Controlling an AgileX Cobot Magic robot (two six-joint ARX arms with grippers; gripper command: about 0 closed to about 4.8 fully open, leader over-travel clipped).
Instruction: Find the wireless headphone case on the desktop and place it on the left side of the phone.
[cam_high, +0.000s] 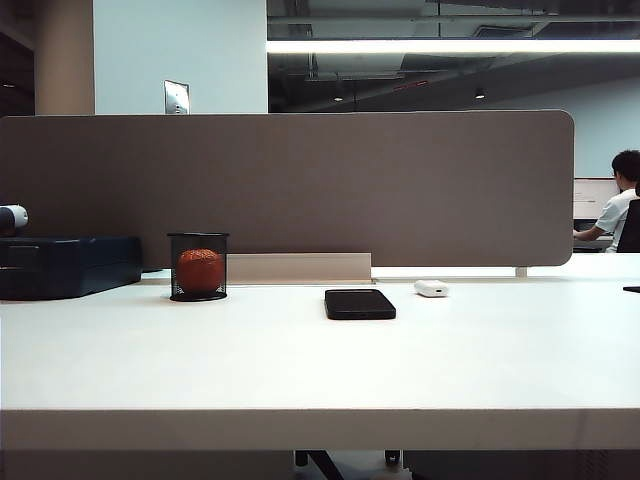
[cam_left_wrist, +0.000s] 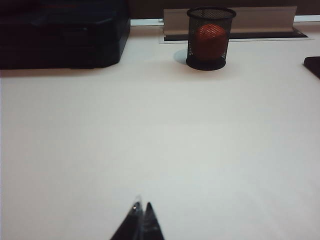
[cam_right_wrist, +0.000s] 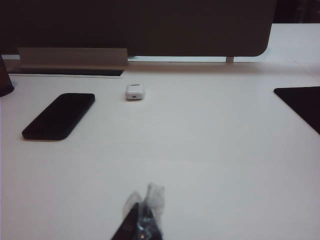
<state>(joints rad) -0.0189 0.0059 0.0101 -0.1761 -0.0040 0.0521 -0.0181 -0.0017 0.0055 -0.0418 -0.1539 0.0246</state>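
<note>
Black grippers, left (cam_left_wrist: 141, 207) and right (cam_right_wrist: 141, 212), hover closed.

One phone (cam_high: 360, 304), one wireless headphone case (cam_high: 431, 288) — one ball (cam_high: 200, 270), one mesh cup (cam_high: 198, 266).

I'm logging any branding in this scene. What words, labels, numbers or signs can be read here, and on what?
None can be read.
phone: plain black, no text visible.
wireless headphone case: plain white; only a small dark mark in the right wrist view, not lettering.
dark blue box: no label visible.
mesh cup and the orange-red ball in it: no print visible.
</note>
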